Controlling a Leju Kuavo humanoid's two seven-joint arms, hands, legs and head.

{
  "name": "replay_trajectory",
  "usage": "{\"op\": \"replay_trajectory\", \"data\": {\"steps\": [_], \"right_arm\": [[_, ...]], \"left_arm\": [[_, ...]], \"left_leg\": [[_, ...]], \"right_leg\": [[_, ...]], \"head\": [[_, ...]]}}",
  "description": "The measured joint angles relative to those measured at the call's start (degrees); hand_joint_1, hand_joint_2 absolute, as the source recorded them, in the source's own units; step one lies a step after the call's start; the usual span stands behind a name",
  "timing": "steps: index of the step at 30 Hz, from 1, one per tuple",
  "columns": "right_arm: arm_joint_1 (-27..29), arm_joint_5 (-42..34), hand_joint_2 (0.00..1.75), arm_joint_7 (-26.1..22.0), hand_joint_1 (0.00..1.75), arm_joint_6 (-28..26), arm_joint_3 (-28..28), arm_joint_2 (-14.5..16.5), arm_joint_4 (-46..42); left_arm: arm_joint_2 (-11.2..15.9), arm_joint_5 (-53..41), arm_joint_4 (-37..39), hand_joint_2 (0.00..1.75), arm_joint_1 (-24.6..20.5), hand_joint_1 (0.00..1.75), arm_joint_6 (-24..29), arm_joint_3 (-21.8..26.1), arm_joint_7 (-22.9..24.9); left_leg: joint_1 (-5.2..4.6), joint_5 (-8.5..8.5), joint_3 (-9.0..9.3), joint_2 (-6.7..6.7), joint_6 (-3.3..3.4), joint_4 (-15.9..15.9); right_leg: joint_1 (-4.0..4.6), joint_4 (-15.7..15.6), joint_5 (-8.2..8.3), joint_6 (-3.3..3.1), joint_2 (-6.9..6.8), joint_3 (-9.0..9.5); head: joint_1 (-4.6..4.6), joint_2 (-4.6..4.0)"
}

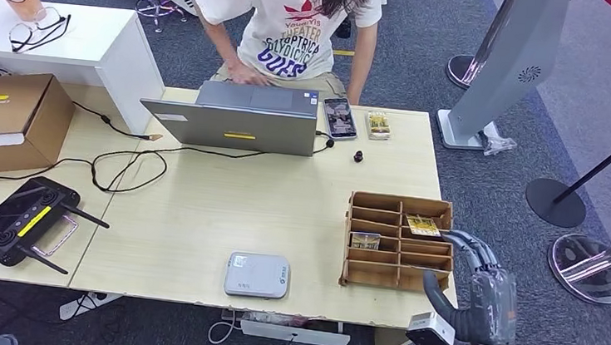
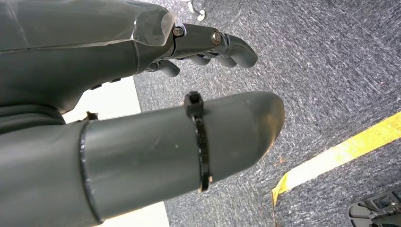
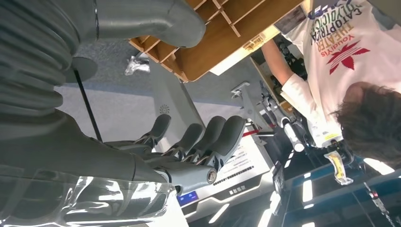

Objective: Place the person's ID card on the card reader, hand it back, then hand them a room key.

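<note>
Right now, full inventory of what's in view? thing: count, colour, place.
card reader: 1, grey-white, near table edge, centre
wooden organizer: 1, brown, compartmented, right near corner of table
cards in organizer: 2 visible, separate compartments
laptop: 1, grey, open, far side, facing the person
phone: 1, dark, beside laptop
card: 1, yellowish, next to phone
cardboard box: 1, brown, left
black controller: 1, with antennas, left near corner
glasses: 1, on white counter
person: 1, white printed shirt, leaning over far edge
left hand: empty, fingers apart, above carpet
right hand: empty, fingers apart, at organizer's right side
</note>
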Motion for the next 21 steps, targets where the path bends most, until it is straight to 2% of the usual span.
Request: {"op": "replay_trajectory", "data": {"steps": [2,8,14,21], "right_arm": [[-0.1,0.6,1.75,0.2,0.76,-0.3,0.1,-0.1,0.4],[-0.9,2.8,1.75,1.1,0.6,-1.1,0.8,-0.2,2.1],[-1.2,2.9,1.75,1.5,0.68,-1.7,1.1,-0.2,3.5],[-1.2,3.3,1.75,2.2,0.59,-2.0,1.2,-0.2,4.8]], "left_arm": [[0.0,0.0,0.0,0.0,0.0,0.0,0.0,0.0,0.0],[0.1,0.0,0.0,0.0,0.0,0.0,0.0,0.0,-0.3],[0.2,0.0,0.0,0.0,0.0,0.0,0.0,0.0,-0.6],[0.2,-0.2,0.0,0.0,0.0,0.0,0.0,0.0,-0.6]], "left_leg": [[0.0,0.0,-0.01,0.0,0.0,0.0],[0.0,0.0,0.0,0.0,0.0,0.0],[0.0,0.0,0.0,-0.01,0.0,0.0],[0.0,0.0,0.0,-0.01,0.0,0.0]], "right_leg": [[0.0,0.0,0.0,0.0,0.0,0.0],[0.0,0.0,0.0,0.0,0.0,0.01],[0.0,0.0,0.0,0.0,-0.01,0.0],[0.0,0.0,0.0,0.0,-0.01,0.0]], "head": [[0.0,0.0],[0.0,0.0],[0.0,0.0],[0.0,0.0]]}}
